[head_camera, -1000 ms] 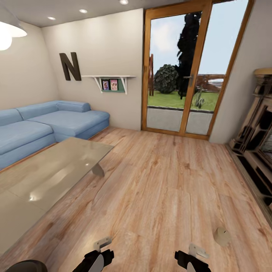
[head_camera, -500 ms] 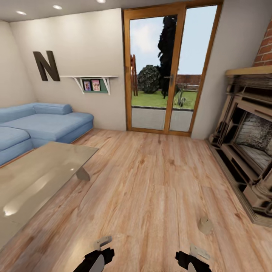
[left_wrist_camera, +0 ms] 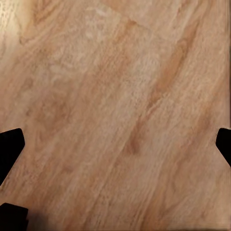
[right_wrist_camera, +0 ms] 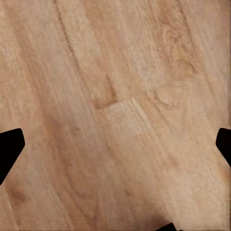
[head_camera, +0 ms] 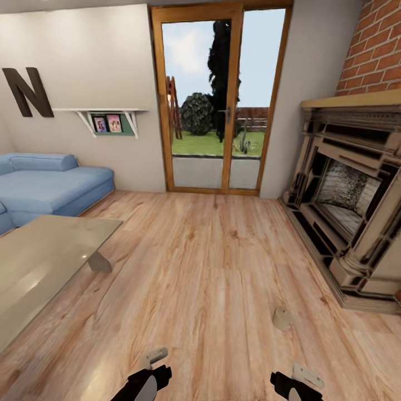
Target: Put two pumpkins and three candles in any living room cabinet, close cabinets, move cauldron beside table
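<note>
Beige-tan and stubby, the small cylindrical candle [head_camera: 282,318] stands on the light wood plank floor [head_camera: 211,267] ahead of you in the head view, to the right of centre, near the corner of the tan-and-black carved fireplace surround [head_camera: 348,206]. Its long axis looks close to upright, perhaps a little tilted; it is too small to make out the wick.

At the left edge, your glossy grey low rectangular coffee table [head_camera: 39,267] is cut off by the frame, one slab leg showing under its far corner. Behind it sits a blue sofa [head_camera: 47,184], also cropped.

Your left hand [head_camera: 146,379] and right hand [head_camera: 295,384] poke in at the bottom edge, largely cropped.

In the left wrist view, you see dark fingertips [left_wrist_camera: 9,149] at opposite edges, spread wide apart over bare planks, holding nothing.

In the right wrist view, the fingertips [right_wrist_camera: 9,147] likewise sit at opposite edges, wide apart and empty, above plank flooring.
</note>
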